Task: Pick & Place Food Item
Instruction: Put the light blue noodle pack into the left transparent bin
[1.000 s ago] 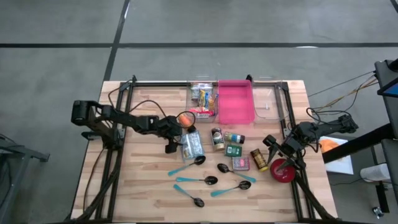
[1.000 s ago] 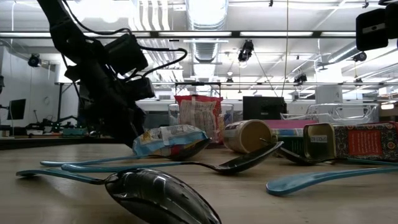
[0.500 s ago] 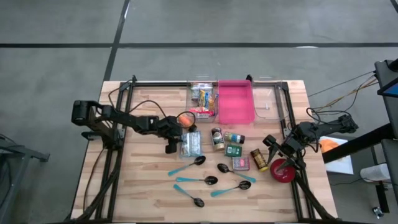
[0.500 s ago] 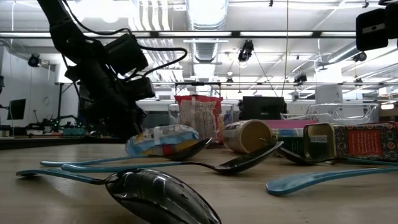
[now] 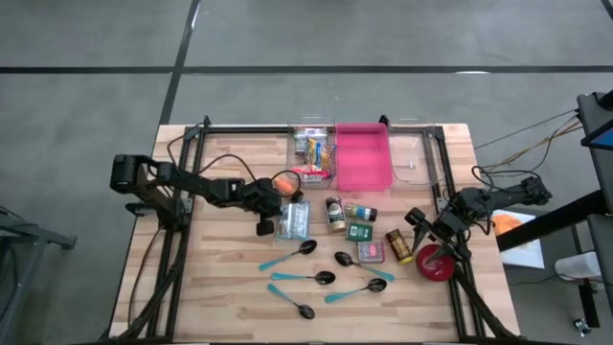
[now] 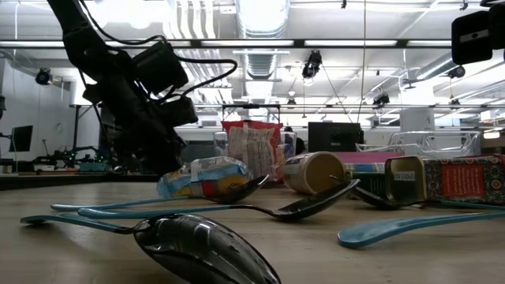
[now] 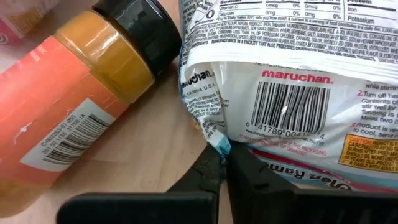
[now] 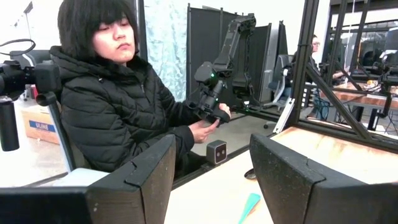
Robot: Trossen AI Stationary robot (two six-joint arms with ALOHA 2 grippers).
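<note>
The ramen packet (image 5: pixel 294 221) lay flat on the wooden tabletop (image 5: pixel 220 287), near its middle, just in front of the clear bin (image 5: pixel 313 154) of snacks and beside the pink tray (image 5: pixel 363 158). The left hand (image 5: pixel 275 209) reached down to the packet's near edge, and in the left wrist view its two dark fingers (image 7: pixel 205 174) were pressed together on the crimped corner of the wrapper (image 7: pixel 214 134), closed on the packet. In the low view the packet (image 6: pixel 201 178) sat on the tabletop with the left arm's hand (image 6: pixel 162 162) at its left end. An orange bottle with a black cap (image 7: pixel 81 106) lay on its side, its cap touching the packet's edge; from above it (image 5: pixel 285 183) showed just behind the hand. Small jars and tins (image 5: pixel 359 232) stood to the right of the packet, and several spoons with teal handles (image 5: pixel 316 278) were scattered nearer the front edge. The right hand (image 5: pixel 428 233) waited at the right side of the tabletop, near a red lid (image 5: pixel 436 262), its fingers (image 8: pixel 292 180) apart and holding nothing. Beyond it, in the right wrist view, a seated person in a black jacket (image 8: pixel 118 118) held a controller arm (image 8: pixel 214 102).
</note>
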